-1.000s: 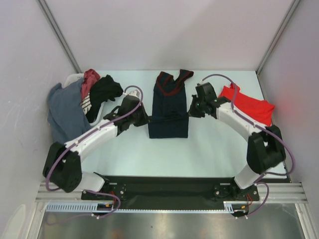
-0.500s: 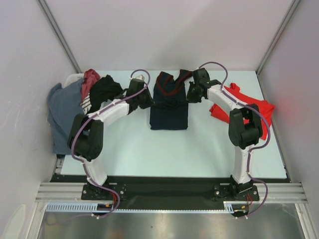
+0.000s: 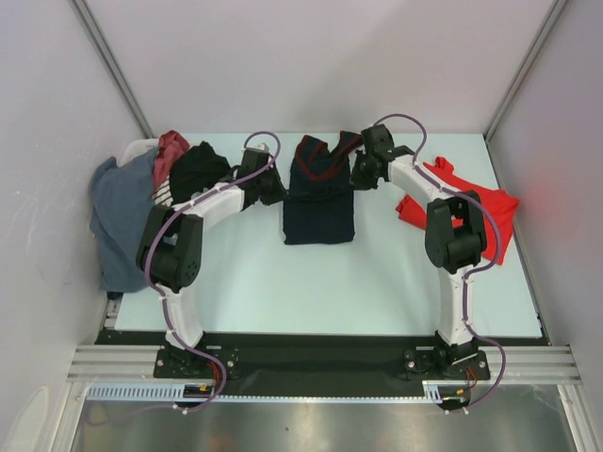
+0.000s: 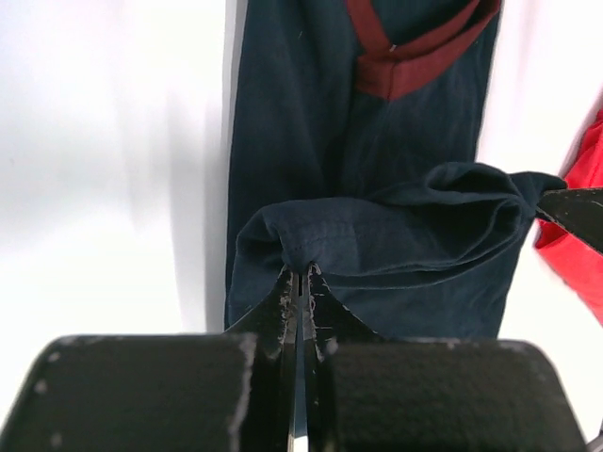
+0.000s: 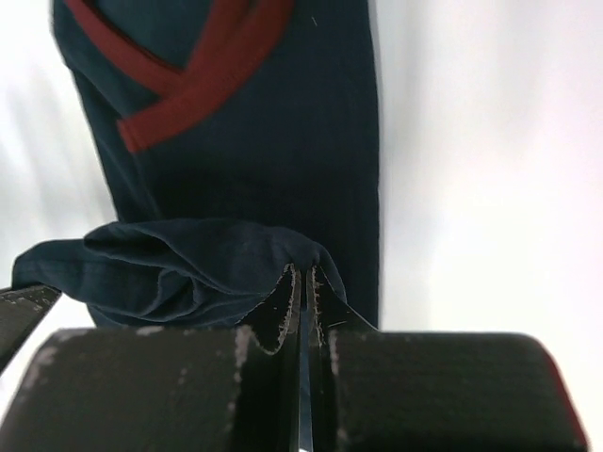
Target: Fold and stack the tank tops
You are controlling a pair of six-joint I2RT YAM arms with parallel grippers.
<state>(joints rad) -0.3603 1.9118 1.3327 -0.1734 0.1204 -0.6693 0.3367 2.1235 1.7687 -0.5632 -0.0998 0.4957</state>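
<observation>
Two tops are out: one navy tank top (image 3: 320, 202) and one red tank top (image 3: 504, 215). There are two claws, left claw (image 4: 300, 275) and right claw (image 5: 303, 275). One white basket (image 3: 132, 149) sits far left.

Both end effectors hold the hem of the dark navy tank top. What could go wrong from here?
1. The left end effector and right end effector each pinch only a thin bit of the dark navy cloth tank top with maroon trim, so it might slip out.
2. The hem sags bunched between them, so the fold may land wrinkled.
3. The right arm stands over the bright red cloth tank top and could drag it.
</observation>
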